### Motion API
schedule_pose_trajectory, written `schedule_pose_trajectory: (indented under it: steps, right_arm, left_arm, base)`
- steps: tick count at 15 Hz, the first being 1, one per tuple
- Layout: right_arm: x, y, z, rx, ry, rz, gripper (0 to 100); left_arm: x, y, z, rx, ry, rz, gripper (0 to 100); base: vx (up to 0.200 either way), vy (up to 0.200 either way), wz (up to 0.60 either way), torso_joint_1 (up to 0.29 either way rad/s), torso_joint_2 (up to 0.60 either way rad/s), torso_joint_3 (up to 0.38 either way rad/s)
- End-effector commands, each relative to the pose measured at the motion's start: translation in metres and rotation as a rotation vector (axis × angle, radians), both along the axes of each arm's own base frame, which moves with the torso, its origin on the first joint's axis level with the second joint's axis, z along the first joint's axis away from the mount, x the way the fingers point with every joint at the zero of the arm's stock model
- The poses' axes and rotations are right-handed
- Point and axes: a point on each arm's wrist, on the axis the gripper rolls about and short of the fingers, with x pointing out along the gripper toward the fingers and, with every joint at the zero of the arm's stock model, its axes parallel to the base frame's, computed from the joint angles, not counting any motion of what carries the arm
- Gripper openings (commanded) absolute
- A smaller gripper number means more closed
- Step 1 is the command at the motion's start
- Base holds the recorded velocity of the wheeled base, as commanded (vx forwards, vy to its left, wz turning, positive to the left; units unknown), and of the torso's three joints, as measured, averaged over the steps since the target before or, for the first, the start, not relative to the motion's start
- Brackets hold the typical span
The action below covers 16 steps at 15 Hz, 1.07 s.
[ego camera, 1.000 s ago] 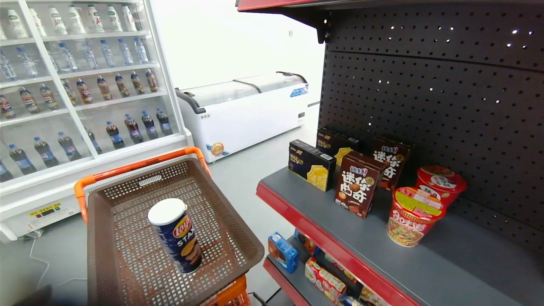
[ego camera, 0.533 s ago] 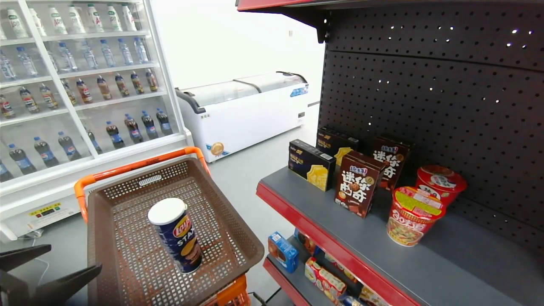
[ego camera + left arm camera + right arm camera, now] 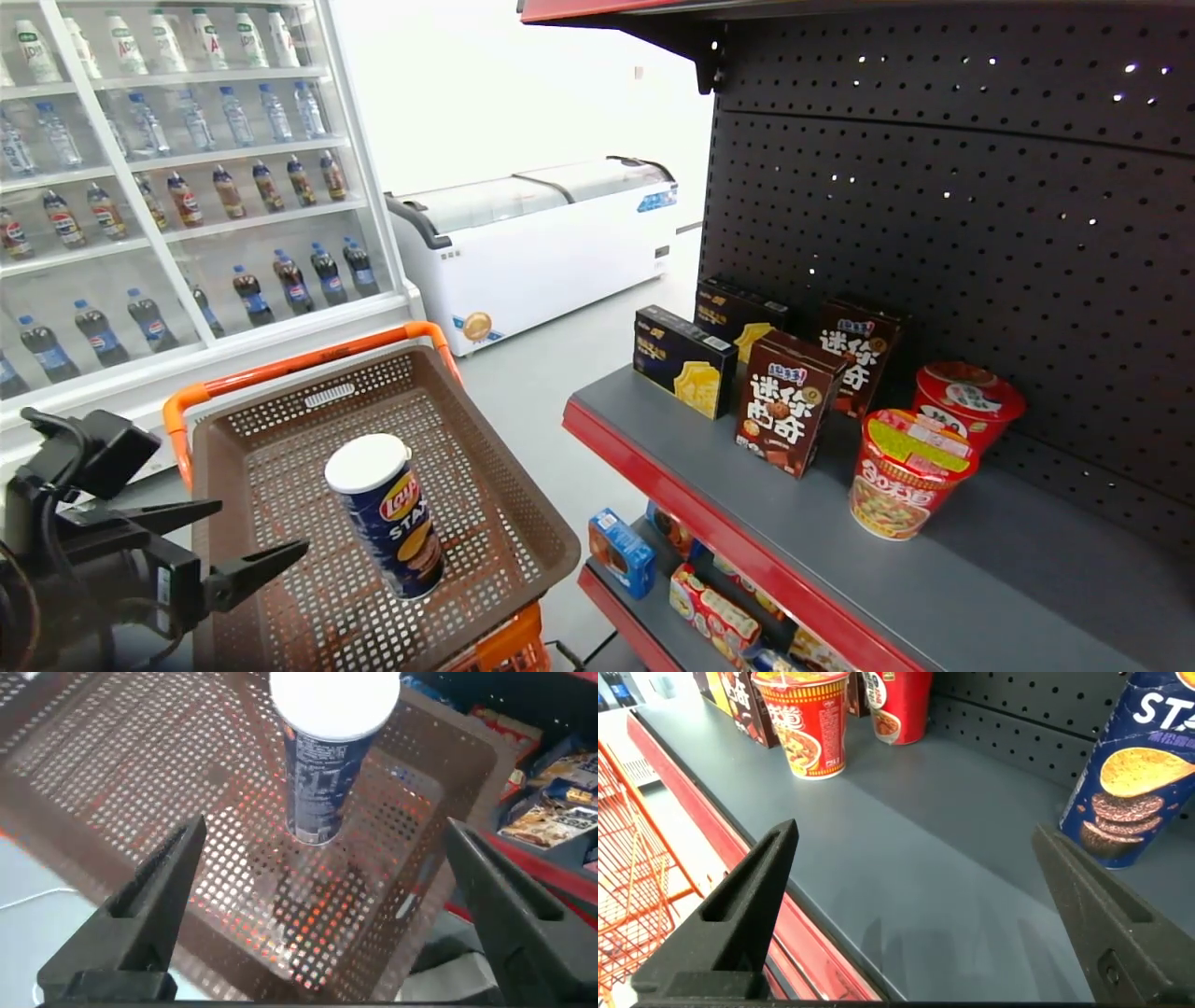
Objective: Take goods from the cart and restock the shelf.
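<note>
Head view: at the near left, the left gripper point(image 3: 264, 525) hangs at the edge of the cart basket point(image 3: 280, 411), jaws spread wide and empty. Just right of it the chip can point(image 3: 387, 518) stands on its base mid-floor in the basket, white lid up, apart from the walls. It is likely a light, stiff cardboard tube with a slick glossy wrap that would dent under a hard squeeze, so a moderate hold across mid-body, below the lid, seems best. Farther right, over the shelf point(image 3: 747, 551), the right gripper point(image 3: 915, 905) hovers wide open, holding nothing, near a second can point(image 3: 1139, 775).
</note>
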Motion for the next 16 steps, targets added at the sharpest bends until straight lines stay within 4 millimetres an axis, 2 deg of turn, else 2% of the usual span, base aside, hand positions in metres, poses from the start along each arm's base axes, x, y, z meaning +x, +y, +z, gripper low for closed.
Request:
schedule_pose_trajectory:
  steps: [1,3,4,5,9,16]
  right_arm:
    - [0.0,0.0,0.0,0.001,0.0,0.0,100]
    - [0.0,0.0,0.0,-0.001,0.0,0.0,100]
    - [0.0,0.0,0.0,-0.001,0.0,0.0,100]
    - [0.0,0.0,0.0,-0.001,0.0,0.0,100]
    - [0.0,0.0,0.0,-0.001,0.0,0.0,100]
    - [0.0,0.0,0.0,-0.001,0.0,0.0,100]
  left_arm:
    - [0.013,-0.004,-0.024,-0.024,0.095,-0.035,100]
    - [0.032,-0.006,-0.035,-0.018,0.079,-0.063,100]
    - [0.032,-0.006,-0.035,-0.018,0.079,-0.063,100]
    - [0.045,-0.007,-0.045,-0.012,0.078,-0.083,100]
    - [0.067,-0.011,-0.071,-0.002,0.092,-0.109,100]
    - [0.092,-0.018,-0.11,-0.002,0.104,-0.144,100]
  base:
    - [0.0,0.0,0.0,0.0,0.0,0.0]
    - [0.0,0.0,0.0,0.0,0.0,0.0]
    - [0.0,0.0,0.0,0.0,0.0,0.0]
    - [0.0,0.0,0.0,0.0,0.0,0.0]
    - [0.0,0.0,0.0,0.0,0.0,0.0]
    - [0.0,0.0,0.0,0.0,0.0,0.0]
